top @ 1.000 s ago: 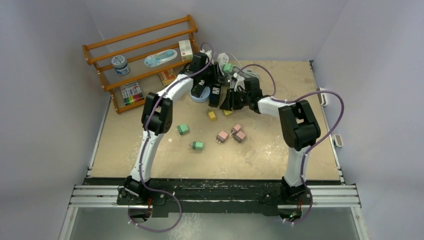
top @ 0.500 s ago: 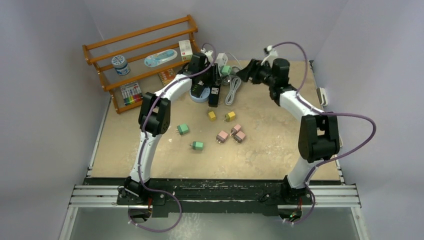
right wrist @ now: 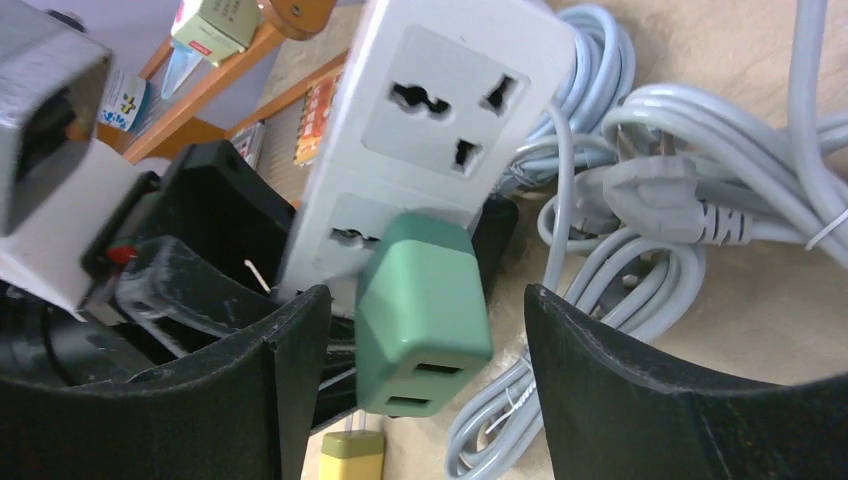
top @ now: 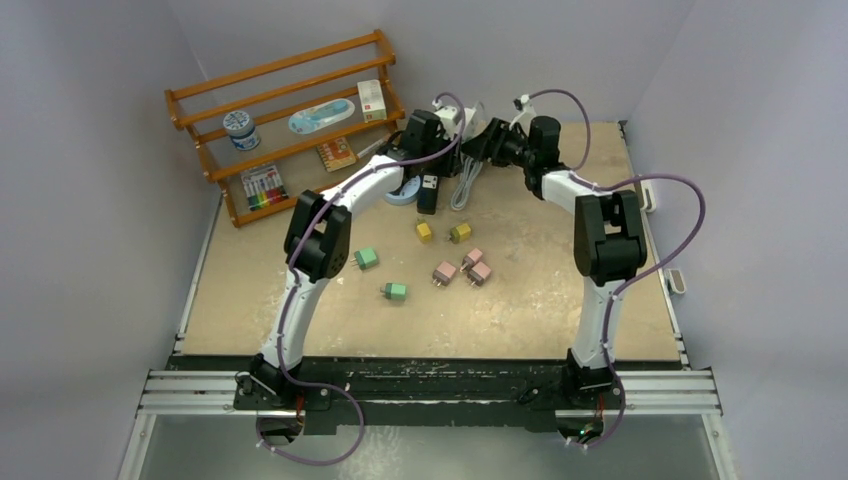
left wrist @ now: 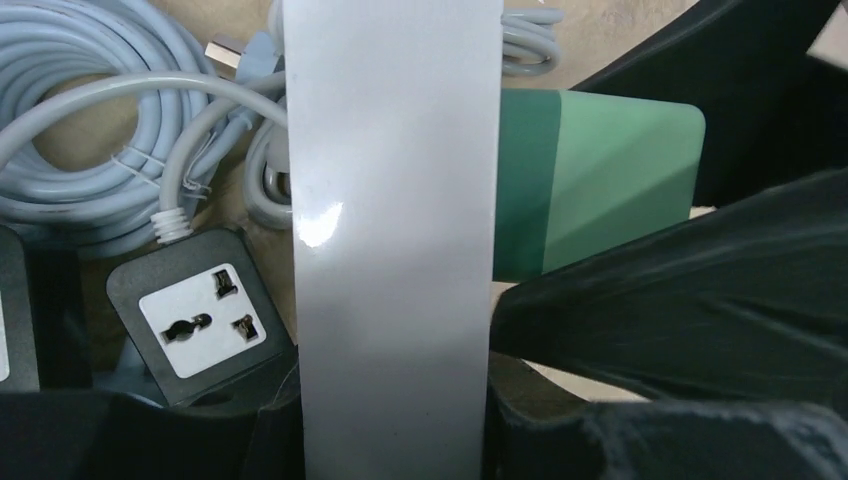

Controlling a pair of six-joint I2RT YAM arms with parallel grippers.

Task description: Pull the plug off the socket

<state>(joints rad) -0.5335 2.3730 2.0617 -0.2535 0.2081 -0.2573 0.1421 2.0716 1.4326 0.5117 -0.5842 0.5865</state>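
Pulling is not done yet: the green plug sits in the white power strip that the left gripper clamps, with the right gripper apart around it.

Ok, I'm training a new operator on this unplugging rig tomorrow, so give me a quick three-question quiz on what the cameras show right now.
1. True or false: the green plug is already out of the white power strip.
2. Multiple choice: in the right wrist view, the right gripper is A) shut on the plug, B) open with a finger on each side of the plug, C) holding a yellow plug.
3. Fill in: the left gripper holds the ____.

Key: 1 false; 2 B; 3 white power strip.
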